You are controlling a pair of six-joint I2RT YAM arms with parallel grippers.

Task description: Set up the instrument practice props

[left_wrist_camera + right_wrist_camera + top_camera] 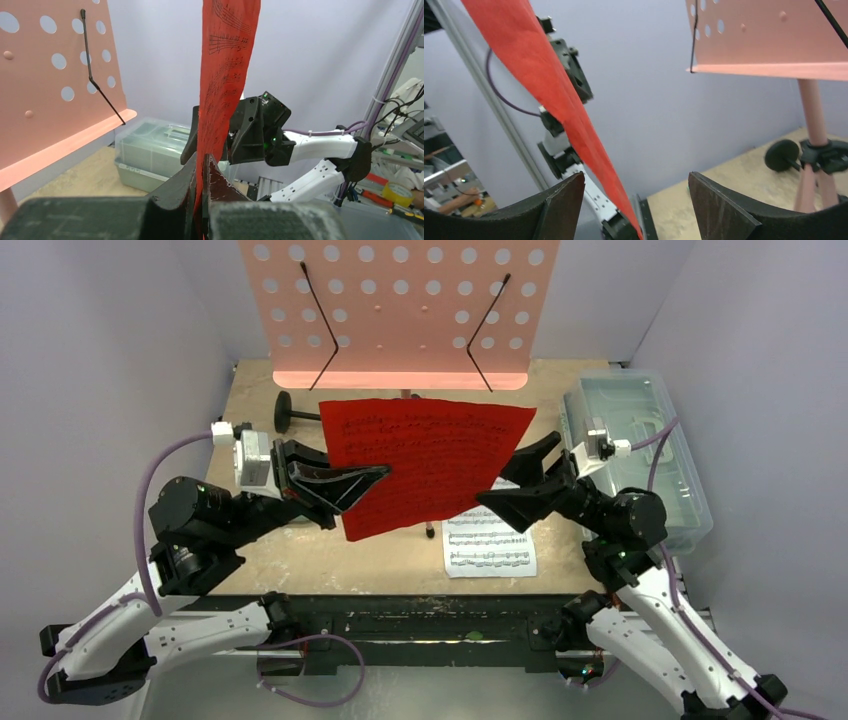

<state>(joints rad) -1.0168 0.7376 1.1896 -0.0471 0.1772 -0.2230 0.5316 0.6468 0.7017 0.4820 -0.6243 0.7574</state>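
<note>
- Camera above: red page (pixel 425 455) hangs in the air over the table (pixel 280 550). It is in front of the pink stand (pixel 400 300) and higher than the stand's shelf. The stand rises at the far edge, its two wire arms lying against the perforated desk.
- Left gripper (pixel 385 472) is pinched tight on the red page's left side, and the sheet spreads to the right from that grip.
- Right gripper (pixel 505 478) stands wide, one finger on either side of the page's lower right edge.
- White page (pixel 490 545) lies flat on the table, partly under the red one, near the front edge.
- Clear box (pixel 630 440), lid on, sits at the table's right side, beyond the right arm.
- Black stand (pixel 284 412) shows at far left, near the pink stand's post.
- Left wrist: the jaws are closed on the red page, which rises edge-on from between them with printed staves on its face. Beyond it, the right gripper's fingers flank the sheet. The box is on the table behind, and the pink stand is at left.
- Right wrist: both fingers sit far apart at the bottom. The red page slants down between them, closer to the left-hand finger, and touches neither as far as shows. The pink shelf is at upper right, with its post and black hub below and the black disc just beside them.
</note>
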